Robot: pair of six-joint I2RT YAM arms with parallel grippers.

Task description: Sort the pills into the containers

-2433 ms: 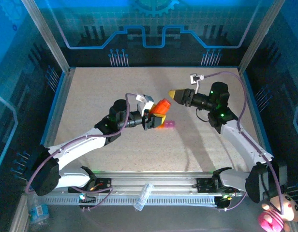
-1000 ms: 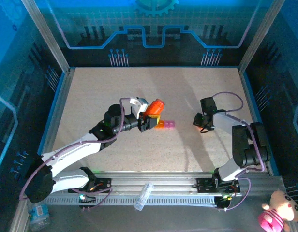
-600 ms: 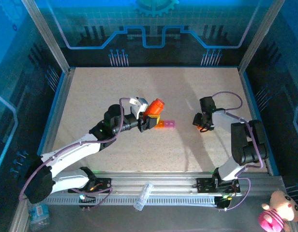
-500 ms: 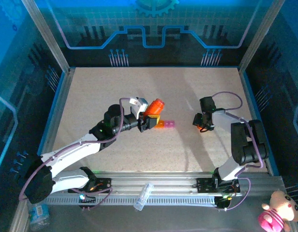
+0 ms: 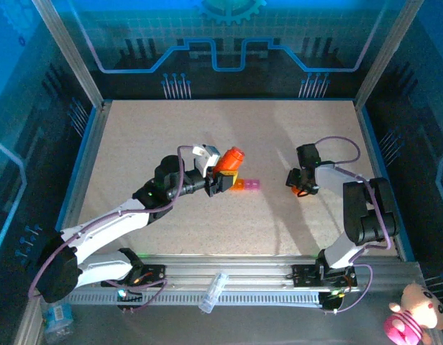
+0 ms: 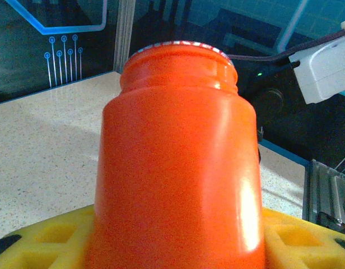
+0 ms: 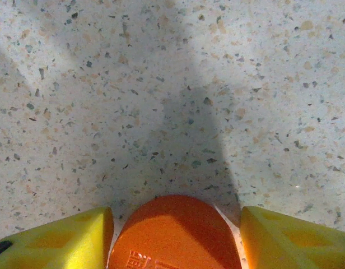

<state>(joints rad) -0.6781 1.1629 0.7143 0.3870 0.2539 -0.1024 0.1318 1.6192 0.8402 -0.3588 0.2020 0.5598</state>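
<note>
Containers: short strip of joined compartments lying flat on the tabletop, mid-frame in top view, just lower right of the orange bottle. Long axis runs left-right, orange end at left by the bottle, pink end at right. Contents too small to tell; no pills made out. Left hand is clamped on the orange bottle. In the wrist view yellow fingers sit on both sides of the body, mouth with a white rim facing away from the camera. In the top view the bottle is tilted, its neck pointing to the upper right above the strip's orange end. Right hand is low on the tabletop, right of centre and well apart from the strip. An orange cap lies flat between its fingers, which stand narrowly parted around it, with a sliver of tabletop showing on the right side. The surface is beige speckled stone-look with a blue edge trim. The walls are blue-lit panels with circuit lines and a gear graphic at top centre. A metal rail runs along the bottom of the frame with a clear tube on it, and a pink plush toy sits at lower right.
</note>
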